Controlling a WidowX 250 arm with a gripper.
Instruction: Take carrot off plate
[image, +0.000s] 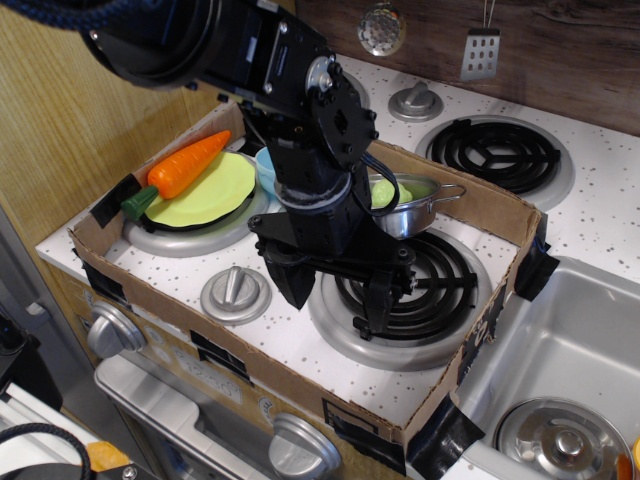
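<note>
Observation.image view shows the gripper (335, 300) with its two black fingers spread apart and nothing between them, so it is released. It hangs over the front-right burner (405, 290) of the toy stove, low above the coil.

One carrot (185, 166) lies to the upper left of the gripper, well apart from it. It rests across the far edge of the one plate (215, 195), with its green stub reaching past the plate's left rim. The plate sits on the front-left burner.

I judge that the grasp is not yet begun. The risk is that the carrot is round, smooth and lies slanted, so if the fingers close across its thick part it may slip out or roll. A push from the side may also drag the light plate along. The cardboard wall (160, 145) stands just beside the carrot and can block the fingers.

Just behind the gripper I count one steel pan (420, 205) with a pale green lump (385, 192) inside, and one blue bowl (266, 165), mostly hidden by the arm. One knob is on the stove top inside the box.
</note>
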